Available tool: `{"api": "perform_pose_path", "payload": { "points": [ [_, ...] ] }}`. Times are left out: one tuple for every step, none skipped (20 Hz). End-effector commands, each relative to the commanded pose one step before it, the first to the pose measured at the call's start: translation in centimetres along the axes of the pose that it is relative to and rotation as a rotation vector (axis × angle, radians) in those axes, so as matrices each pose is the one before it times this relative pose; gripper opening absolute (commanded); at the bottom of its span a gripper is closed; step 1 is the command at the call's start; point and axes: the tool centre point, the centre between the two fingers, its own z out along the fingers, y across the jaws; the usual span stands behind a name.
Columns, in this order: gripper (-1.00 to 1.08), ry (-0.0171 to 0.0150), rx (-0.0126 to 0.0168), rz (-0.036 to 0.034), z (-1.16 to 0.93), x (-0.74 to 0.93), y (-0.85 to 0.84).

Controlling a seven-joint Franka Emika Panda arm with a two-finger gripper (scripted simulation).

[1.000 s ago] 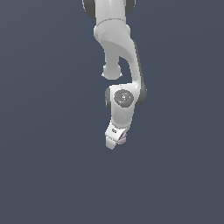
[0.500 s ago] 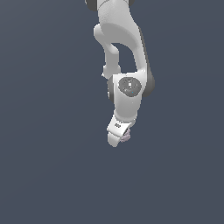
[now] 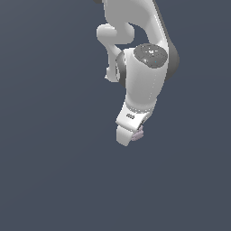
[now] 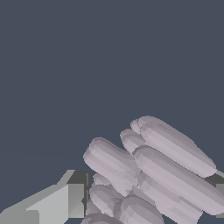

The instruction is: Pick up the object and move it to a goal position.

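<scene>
Gripper (image 3: 134,135) of the white arm (image 3: 142,81) points downward near the middle of the exterior view, seen against a uniform dark slate background. Most of its fingers are hidden behind the hand body in that view; only the lower housing and a short stub show. A small pale pinkish-lilac object (image 3: 138,133) protrudes at the fingertip end, on the exterior view's right side of the hand, touching it. Its outline there is too small to resolve.

In the wrist view the object (image 4: 153,175) fills the lower portion of the frame as a cluster of elongated ridged lobes, cut off at the frame edge. One grey-white finger (image 4: 61,201) lies against one flank of it; on the opposite flank only a sliver of the other finger shows at the frame edge. The fingers are pressed in on the object, pinching it between them. No surface is visible under the object in either view; the arm's upper links are cropped by the exterior frame.
</scene>
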Motion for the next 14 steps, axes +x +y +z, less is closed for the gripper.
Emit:
{"api": "perform_pose_path", "payload": {
  "points": [
    [-1.00, -0.00023, 0.00083, -0.00008, -2.655, 0.707, 0.174],
    [-1.00, 0.00000, 0.00000, 0.00000, -1.014, 0.285, 0.090],
    [-1.00, 0.00000, 0.00000, 0.00000, -0.998, 0.282, 0.091],
    [-1.00, 0.00000, 0.00000, 0.00000, -0.981, 0.279, 0.093],
    [-1.00, 0.00000, 0.00000, 0.00000, -0.940, 0.270, 0.092],
    [-1.00, 0.00013, 0.00030, 0.00061, -0.880, 0.221, 0.124],
    [-1.00, 0.00000, 0.00000, 0.00000, -0.845, 0.246, 0.087],
    [-1.00, 0.00000, 0.00000, 0.00000, -0.804, 0.236, 0.085],
    [-1.00, 0.00000, 0.00000, 0.00000, -0.765, 0.227, 0.084],
    [-1.00, 0.00000, 0.00000, 0.00000, -0.729, 0.218, 0.082],
    [-1.00, -0.00036, -0.00024, 0.00054, -0.691, 0.191, 0.098],
    [-1.00, 0.00000, 0.00000, 0.00000, -0.658, 0.200, 0.080],
    [-1.00, 0.00000, 0.00000, 0.00000, -0.605, 0.186, 0.076],
    [-1.00, 0.00000, 0.00000, 0.00000, -0.551, 0.170, 0.071]
  ]
}}
